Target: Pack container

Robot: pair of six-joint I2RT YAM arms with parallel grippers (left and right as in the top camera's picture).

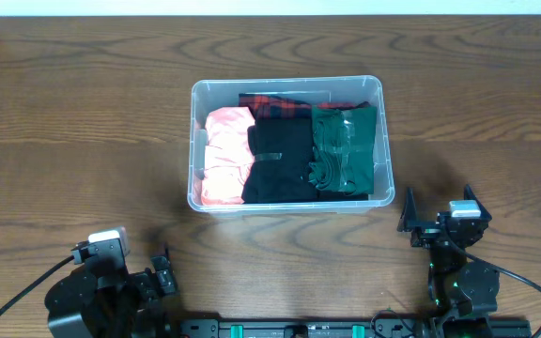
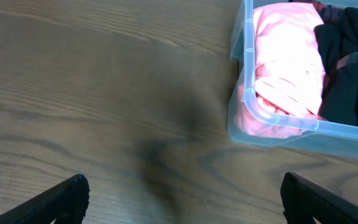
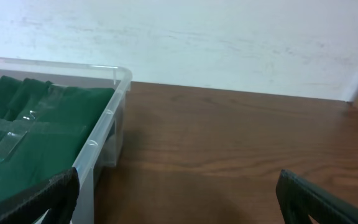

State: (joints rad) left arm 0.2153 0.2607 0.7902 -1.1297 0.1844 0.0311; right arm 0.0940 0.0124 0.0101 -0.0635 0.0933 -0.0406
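The clear plastic container (image 1: 287,86) sits in the middle of the wooden table. It holds folded clothes: a pink garment (image 1: 225,155) at the left, a black one (image 1: 280,161) in the middle, a dark green one (image 1: 344,150) at the right, and a red plaid one (image 1: 285,102) at the back. My left gripper (image 1: 164,272) is open and empty near the front left edge; its wrist view shows the container's corner (image 2: 248,99) with the pink garment (image 2: 288,68). My right gripper (image 1: 437,214) is open and empty at the front right, beside the container's wall (image 3: 101,134) and the green garment (image 3: 30,124).
A white wall (image 3: 185,37) stands behind the table's far edge. Bare wood table (image 1: 83,122) surrounds the container on all sides.
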